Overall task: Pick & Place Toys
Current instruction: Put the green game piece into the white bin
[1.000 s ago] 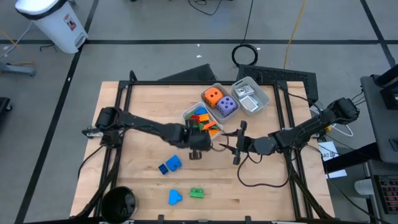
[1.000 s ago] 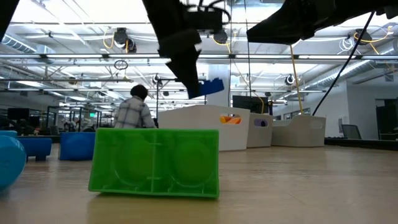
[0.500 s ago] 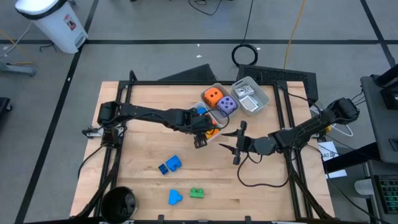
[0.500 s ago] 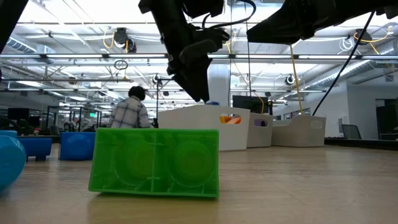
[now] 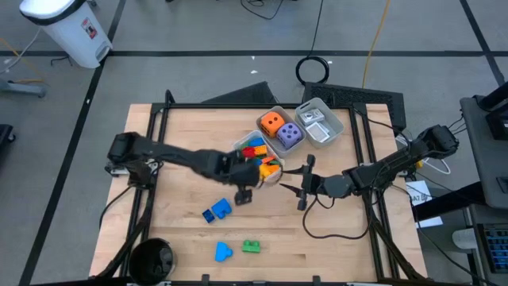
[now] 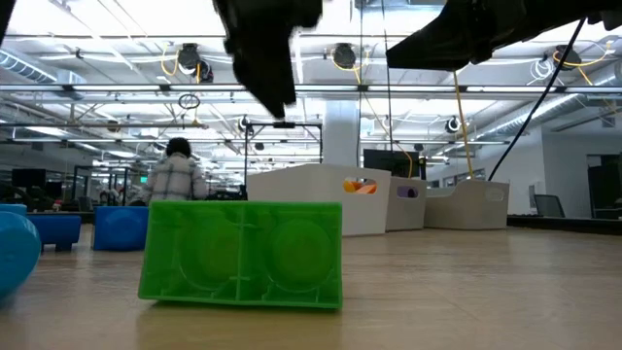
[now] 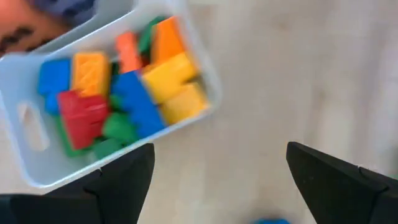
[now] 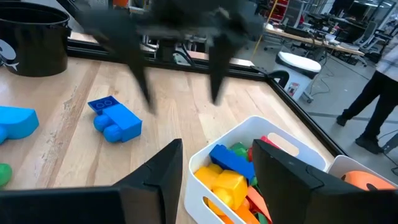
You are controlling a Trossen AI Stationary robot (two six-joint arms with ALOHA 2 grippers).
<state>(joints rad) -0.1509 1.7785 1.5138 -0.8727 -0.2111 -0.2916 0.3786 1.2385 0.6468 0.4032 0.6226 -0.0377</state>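
Just beside the white tray (image 5: pixel 240 144) of bricks, the left gripper (image 5: pixel 243 193) hangs over bare table with its fingers spread wide and nothing between them. Its wrist view shows the tray's load: red, blue, yellow, green and orange bricks (image 7: pixel 124 93) heaped close to the rim. Farther out, a blue brick (image 5: pixel 217 210) lies near the gripper, with a second blue piece (image 5: pixel 224 252) and a green brick (image 5: pixel 251 246) toward the table's front edge. The orange die (image 5: pixel 271 122) and purple die (image 5: pixel 290 134) sit in the neighbouring tray. The right gripper (image 5: pixel 303 186) waits on the tray's other side, its fingers partly open and apparently empty. The risk ahead is crowding: with both arms close to the tray, a reach for the blue brick could clip its rim, and another brick dropped on the heap may roll out. In the low view the green brick fills the foreground and the left gripper is only a dark blur, so its height above the wood is hard to judge.
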